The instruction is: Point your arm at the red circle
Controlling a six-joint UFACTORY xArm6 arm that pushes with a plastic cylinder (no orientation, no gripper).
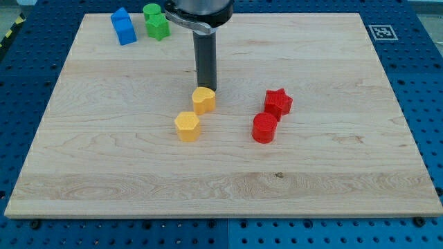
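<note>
Two yellow blocks (pixel 204 100) (pixel 187 126) near my tip (pixel 206 88), touching the upper; red circle (pixel 264 128) well right beside red star (pixel 278 103). No pincer fitted, so no state to tell.

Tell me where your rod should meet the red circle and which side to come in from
No claw here, so contact only. My tip sits just above the upper yellow block, toward the view's left of the red circle. Its rounded left wall is bare, while the red star touches its upper right. I'd probably swing below the star's side and approach from the view's left.

no readable text, marker tag (pixel 380 32) on board corner
</note>
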